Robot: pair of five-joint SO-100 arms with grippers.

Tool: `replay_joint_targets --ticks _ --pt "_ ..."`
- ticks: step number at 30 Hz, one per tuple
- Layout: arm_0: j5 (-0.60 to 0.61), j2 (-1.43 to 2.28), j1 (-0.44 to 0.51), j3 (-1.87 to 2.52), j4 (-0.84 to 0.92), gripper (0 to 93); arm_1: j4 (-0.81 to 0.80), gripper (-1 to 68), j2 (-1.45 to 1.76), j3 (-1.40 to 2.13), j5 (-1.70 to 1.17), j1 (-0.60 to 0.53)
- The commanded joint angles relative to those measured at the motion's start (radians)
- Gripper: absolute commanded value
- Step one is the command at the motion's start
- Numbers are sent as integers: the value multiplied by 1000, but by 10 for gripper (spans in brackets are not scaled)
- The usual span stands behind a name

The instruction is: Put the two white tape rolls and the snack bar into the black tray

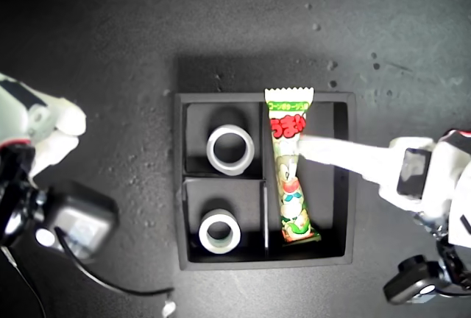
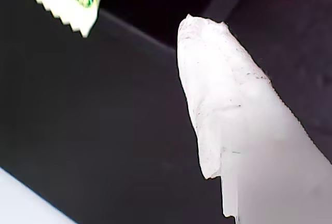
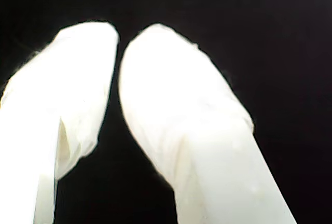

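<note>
My first gripper [image 1: 303, 146] reaches in from the exterior view's right, its white finger [image 2: 223, 94] lying across the long compartment with the tip just at the snack bar [image 1: 290, 167]. Only one finger shows in the first wrist view, and the exterior view merges them into one white wedge, so I cannot tell whether the jaws are parted or closed, nor whether the tip touches the packet. My second gripper [image 3: 118, 53] sits at the exterior view's left edge, well apart from the tray; its wrist view shows two white fingers with tips nearly meeting and nothing between them, so the jaws are closed on nothing, against plain blackness.

The snack bar is a long foil packet, green, yellow, red and white with cartoon print. It lies lengthwise in the long compartment, its crimped zigzag end overlapping the rim of the black tray [image 1: 350, 185]. The first wrist view catches only that zigzag end, cut off at the frame.

Only the exterior view shows the two white tape rolls: one white ring [image 1: 230, 149] in one small compartment, the other ring [image 1: 219, 231] in the neighbouring one. The tray rests on a dark, speckled tabletop [image 1: 110, 53].
</note>
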Motion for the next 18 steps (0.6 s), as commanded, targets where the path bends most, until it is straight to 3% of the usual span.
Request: replay_joint_targets --ticks 1,2,8,18 --pt "-63 66 43 198 -109 0 230 32 98 -32 419 130" --pt "-77 71 51 245 -133 0 221 1 178 60 482 149" --pt "-97 290 78 617 -354 0 -77 -5 867 755 638 149" --pt "-186 750 175 1098 -575 0 -465 -5 1480 1571 653 12"
